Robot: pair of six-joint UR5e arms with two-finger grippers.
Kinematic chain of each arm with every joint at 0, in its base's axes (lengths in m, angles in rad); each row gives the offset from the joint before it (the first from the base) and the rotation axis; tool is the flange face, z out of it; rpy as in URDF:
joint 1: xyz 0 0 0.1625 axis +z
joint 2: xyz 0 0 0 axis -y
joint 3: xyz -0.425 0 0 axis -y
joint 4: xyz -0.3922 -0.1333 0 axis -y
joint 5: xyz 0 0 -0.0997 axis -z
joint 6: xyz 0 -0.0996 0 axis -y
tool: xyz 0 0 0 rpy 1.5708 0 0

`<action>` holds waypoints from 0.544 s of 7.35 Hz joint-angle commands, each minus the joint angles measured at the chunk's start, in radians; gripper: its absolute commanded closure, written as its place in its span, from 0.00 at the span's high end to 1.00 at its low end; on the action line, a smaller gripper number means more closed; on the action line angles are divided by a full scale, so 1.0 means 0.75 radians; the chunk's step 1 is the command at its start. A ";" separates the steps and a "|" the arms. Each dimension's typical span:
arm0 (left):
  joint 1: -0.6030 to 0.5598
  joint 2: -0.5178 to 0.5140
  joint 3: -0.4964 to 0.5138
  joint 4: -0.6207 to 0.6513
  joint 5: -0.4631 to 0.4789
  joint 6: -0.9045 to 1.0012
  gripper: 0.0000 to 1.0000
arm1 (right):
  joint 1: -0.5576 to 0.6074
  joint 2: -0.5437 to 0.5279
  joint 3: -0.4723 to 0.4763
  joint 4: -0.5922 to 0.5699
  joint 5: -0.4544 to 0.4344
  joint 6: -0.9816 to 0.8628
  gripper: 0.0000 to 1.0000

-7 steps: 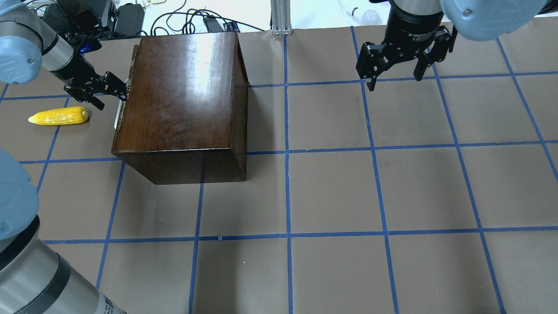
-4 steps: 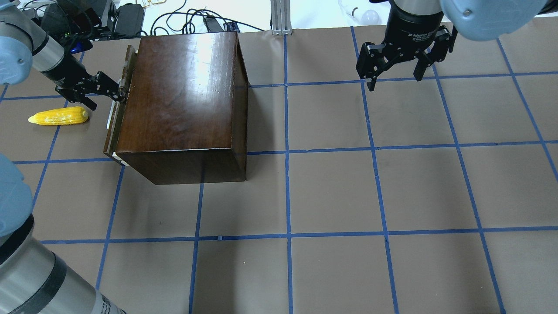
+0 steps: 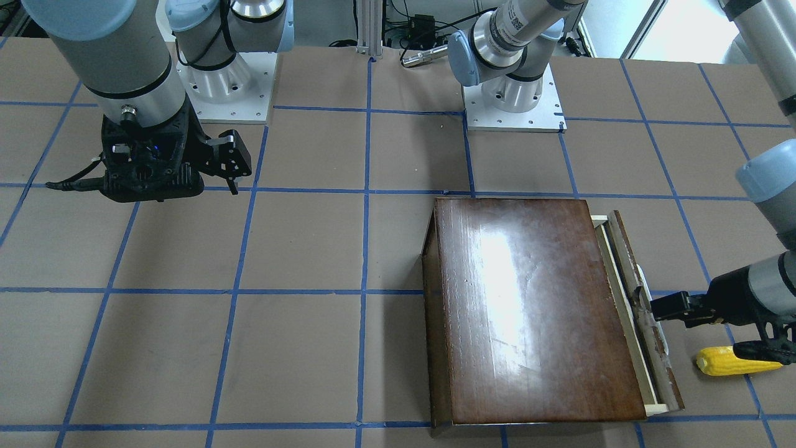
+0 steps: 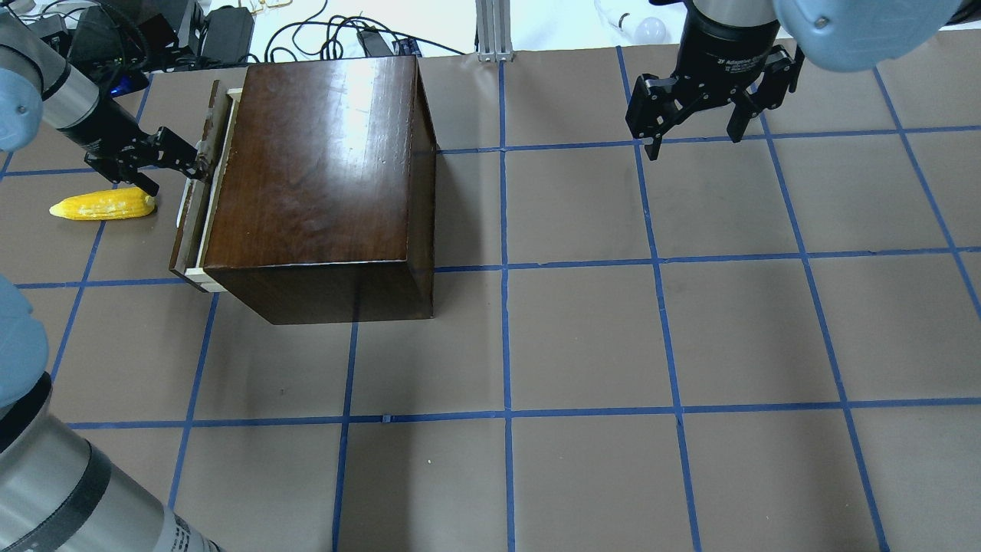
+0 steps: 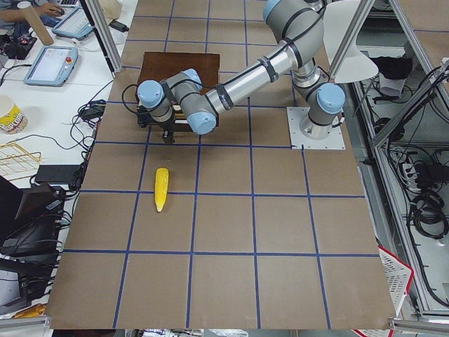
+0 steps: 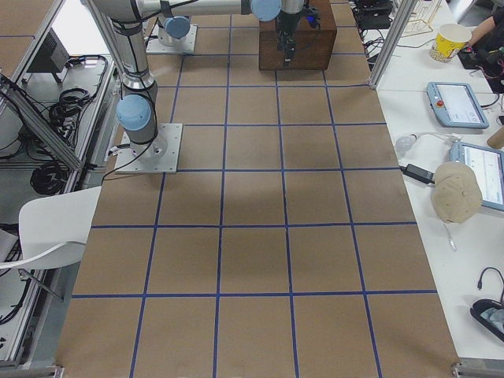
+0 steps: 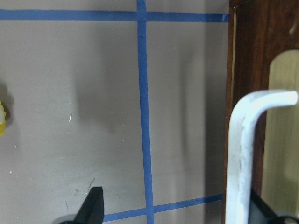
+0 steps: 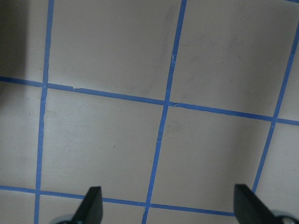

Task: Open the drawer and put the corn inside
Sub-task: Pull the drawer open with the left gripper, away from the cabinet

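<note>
The drawer sticks a little way out of the left side of the dark brown box, showing its pale wood rim. My left gripper is open, with one finger hooked behind the drawer's white handle and the other finger outside it, just above the corn. The yellow corn lies on the table left of the drawer; it also shows in the front view and the exterior left view. My right gripper is open and empty, hovering at the far right.
The table is brown with a blue tape grid. Cables and power bricks lie beyond the far edge, behind the box. An aluminium post stands at the far middle.
My left gripper has moved left, away from the box, and drawn the drawer out with it. The corn and the right arm have not moved.
</note>
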 commanded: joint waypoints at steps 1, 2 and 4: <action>0.032 0.000 0.001 -0.001 0.000 0.010 1.00 | 0.000 0.000 0.000 0.000 0.000 0.000 1.00; 0.042 0.002 0.003 -0.001 0.000 0.010 1.00 | 0.000 0.000 0.000 0.000 0.000 0.000 1.00; 0.061 0.007 0.003 -0.001 0.000 0.010 1.00 | 0.000 0.000 0.000 0.000 0.000 0.000 1.00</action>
